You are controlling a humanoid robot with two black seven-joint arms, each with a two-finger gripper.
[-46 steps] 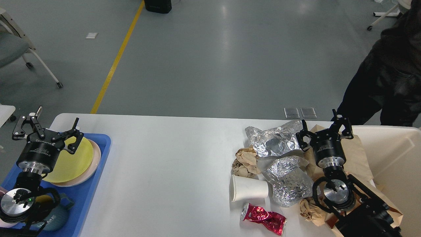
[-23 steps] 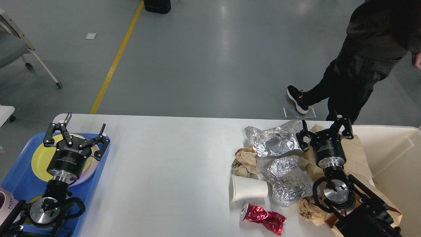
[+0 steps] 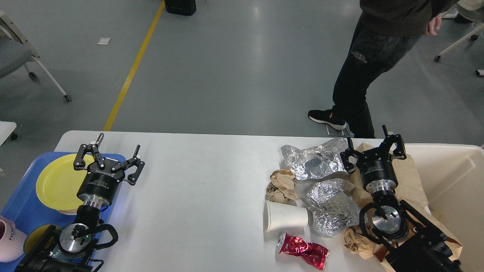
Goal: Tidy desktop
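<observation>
Desktop clearance — centre lane open, both ends cluttered.
The desktop [image 3: 196,211] is bare across its middle, from far edge to near edge. At 9 o'clock: blue tray [image 3: 22,189] with yellow plate [image 3: 56,181], left gripper [image 3: 109,156] spread wide over the tray's right rim. At 3 o'clock: two foil wads [image 3: 315,162], crumpled brown paper [image 3: 281,185], tipped white cup [image 3: 285,216], crushed red can [image 3: 302,251] at 5 — tightly packed. Right gripper [image 3: 372,145] spread above the paper bag [image 3: 410,181], cream bin [image 3: 453,177] just beyond.
</observation>
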